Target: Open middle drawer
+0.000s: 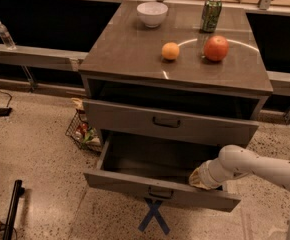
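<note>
Above the speckled floor (35, 149), the stiff middle drawer (122, 181) likely glides if pulled by its front lip, where the gripper (200, 178) sits, its hold impossible to tell.

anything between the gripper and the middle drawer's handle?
Nothing. In the camera view, the gripper sits at the front edge of the middle drawer, right of the handle; only bare drawer front between them.

No legible text anywhere; pincer (201, 178) inside middle drawer (130, 183).
</note>
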Action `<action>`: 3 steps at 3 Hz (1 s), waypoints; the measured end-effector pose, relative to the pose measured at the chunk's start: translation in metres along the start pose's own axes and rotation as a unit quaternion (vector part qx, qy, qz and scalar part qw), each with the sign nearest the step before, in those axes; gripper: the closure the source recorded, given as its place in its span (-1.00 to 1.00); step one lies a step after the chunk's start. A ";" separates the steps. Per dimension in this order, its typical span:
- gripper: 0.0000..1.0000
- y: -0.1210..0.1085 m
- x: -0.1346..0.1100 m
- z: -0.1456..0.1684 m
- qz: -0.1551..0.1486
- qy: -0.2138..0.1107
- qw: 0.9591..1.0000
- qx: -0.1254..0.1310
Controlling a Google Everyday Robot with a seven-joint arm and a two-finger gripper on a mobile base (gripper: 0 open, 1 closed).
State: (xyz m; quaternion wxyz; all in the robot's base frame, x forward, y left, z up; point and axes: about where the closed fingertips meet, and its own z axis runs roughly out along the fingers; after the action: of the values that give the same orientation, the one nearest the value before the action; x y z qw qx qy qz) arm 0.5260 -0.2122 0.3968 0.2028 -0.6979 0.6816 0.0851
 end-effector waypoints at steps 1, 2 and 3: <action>1.00 0.024 0.001 -0.001 0.007 0.002 1.000 -0.030; 1.00 0.056 0.000 -0.003 0.021 0.005 0.998 -0.063; 1.00 0.074 0.000 -0.004 0.030 0.008 0.996 -0.080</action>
State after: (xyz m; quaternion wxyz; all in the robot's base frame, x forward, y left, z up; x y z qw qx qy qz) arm 0.4521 -0.2130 0.3880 0.1387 -0.6913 0.6951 0.1400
